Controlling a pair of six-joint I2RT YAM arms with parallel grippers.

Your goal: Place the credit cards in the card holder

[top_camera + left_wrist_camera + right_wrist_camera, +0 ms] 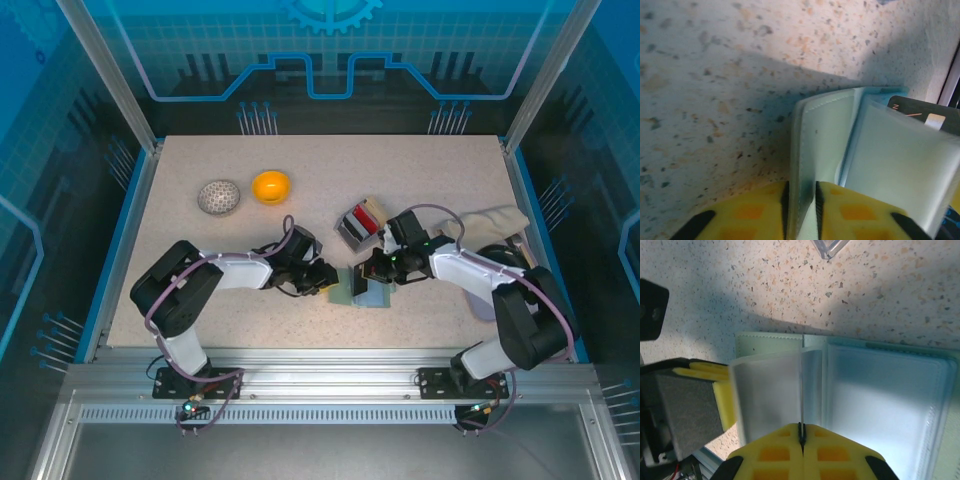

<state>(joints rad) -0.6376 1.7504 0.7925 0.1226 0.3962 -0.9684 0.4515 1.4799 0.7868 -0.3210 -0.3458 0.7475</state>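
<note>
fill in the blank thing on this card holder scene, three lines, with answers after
1. The card holder lies ___ on the table.
2. The bowl beside the speckled ball is coloured ___.
3. The right end effector, pinching a black card, is ___.

Missing words: open; orange; shut

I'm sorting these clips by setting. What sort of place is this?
Probably a robotics lab test cell rather than a home or shop. A left arm and a right arm are bolted to an aluminium rail at a speckled tabletop. It is walled by panels with blue circuit-style graphics.
</note>
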